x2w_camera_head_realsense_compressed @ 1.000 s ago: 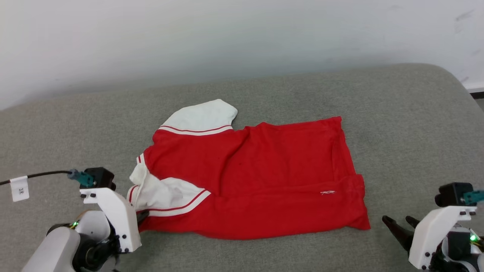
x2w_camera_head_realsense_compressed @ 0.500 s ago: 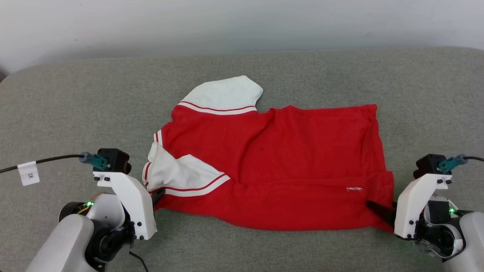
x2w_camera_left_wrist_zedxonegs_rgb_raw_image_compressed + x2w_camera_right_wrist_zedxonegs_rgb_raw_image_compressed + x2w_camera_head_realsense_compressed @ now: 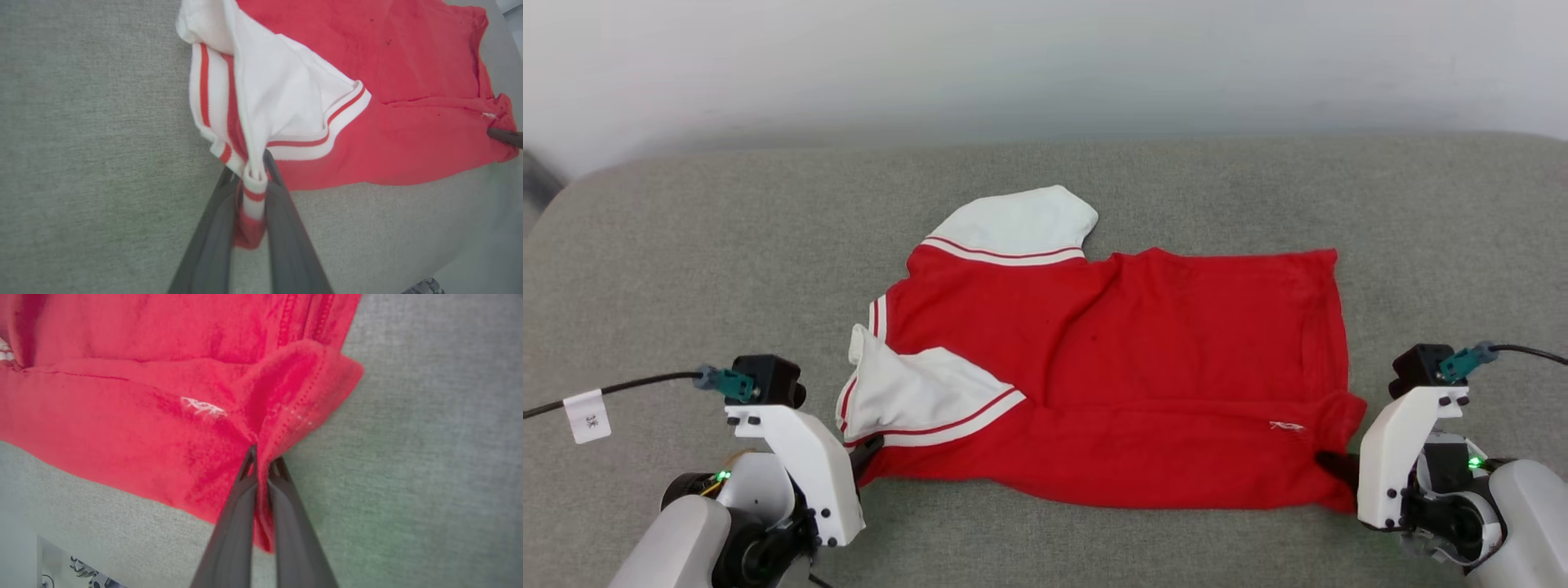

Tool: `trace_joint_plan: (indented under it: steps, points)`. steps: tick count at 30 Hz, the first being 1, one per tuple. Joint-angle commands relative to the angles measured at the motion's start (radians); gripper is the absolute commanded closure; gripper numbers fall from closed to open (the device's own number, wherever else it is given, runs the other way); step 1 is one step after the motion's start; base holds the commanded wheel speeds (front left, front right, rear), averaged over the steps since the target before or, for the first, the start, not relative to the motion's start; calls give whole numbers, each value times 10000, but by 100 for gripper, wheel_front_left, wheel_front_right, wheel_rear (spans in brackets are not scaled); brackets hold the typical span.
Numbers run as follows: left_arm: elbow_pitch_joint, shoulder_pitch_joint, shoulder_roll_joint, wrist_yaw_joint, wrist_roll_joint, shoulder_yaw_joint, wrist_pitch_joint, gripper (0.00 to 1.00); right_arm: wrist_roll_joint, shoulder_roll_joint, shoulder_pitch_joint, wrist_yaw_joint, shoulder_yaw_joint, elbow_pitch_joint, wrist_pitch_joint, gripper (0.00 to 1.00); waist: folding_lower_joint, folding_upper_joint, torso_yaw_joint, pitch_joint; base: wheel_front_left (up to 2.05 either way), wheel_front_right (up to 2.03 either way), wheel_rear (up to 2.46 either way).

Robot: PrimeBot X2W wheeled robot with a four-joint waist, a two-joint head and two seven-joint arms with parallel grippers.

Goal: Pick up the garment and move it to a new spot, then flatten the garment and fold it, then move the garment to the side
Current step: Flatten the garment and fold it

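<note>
The shirt (image 3: 1111,376) lay spread on the grey top (image 3: 686,269), right in front of me and between my two hands. Its long way ran from side to side, from my left to my right. My left gripper (image 3: 867,451) was closed on the stripy edge at the near left corner, and I could see a bit of the white and red trim squeezed between my two dark fingers. My right gripper (image 3: 1327,464) was pinched shut on the red hem at the near right corner (the cloth there bunched up into a little fold at my fingertips). So the near edge of the shirt ran in a line from one hand to the other, and all the rest of the shirt lay past my fingers, away from me. The near sleeve (image 3: 915,392) was flopped over onto the red part, just beside my left hand. The far sleeve (image 3: 1013,216) stuck out at the back on the left. Each hand was at its own corner, so neither had to reach across. I thought the next move should use both hands together, kept well apart along that long line, so the edge would stay tight and not sag in the middle.
</note>
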Motion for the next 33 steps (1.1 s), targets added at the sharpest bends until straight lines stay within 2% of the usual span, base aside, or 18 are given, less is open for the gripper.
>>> trace_joint_plan:
  steps: [1,5,10,15,21,22,23,27,33]
  points:
    - [27,203,-47,-8,-48,22,-88,100,30,-24,207,-1,133,-39,-42,100,-1,0,-28,-444,0,0,0]
    - [68,734,-45,29,-184,-36,-87,100,89,-178,514,-1,472,-281,-114,100,-1,0,-17,-1222,0,0,0]
    - [-255,1316,75,300,-225,121,-217,100,132,-397,832,-2,656,-738,-200,100,-1,0,60,-1693,0,0,0]
    - [-640,2125,236,627,-312,192,-173,100,156,-530,1313,-2,539,-956,34,100,-1,0,101,-2082,0,0,0]
    - [-568,3000,116,896,-520,142,-172,100,55,-385,2129,-2,129,-783,307,100,-1,0,95,-2247,0,0,0]
    - [-472,3040,51,958,-475,173,-290,91,-8,-354,2244,-2,71,-757,233,75,-1,0,104,-2248,0,0,0]
    - [-357,3070,-14,953,-443,134,-364,0,-83,-330,2334,-2,23,-745,103,0,-1,0,106,-2238,0,0,0]
    - [-42,2753,-254,842,-375,171,-829,0,-514,-208,2560,-1,-169,-958,-1003,0,-1,0,66,-2215,0,0,0]
    - [141,2064,-419,967,221,419,-2138,0,-1424,-7,2381,-1,-491,-1470,-3622,0,-1,0,-278,-2226,0,0,0]
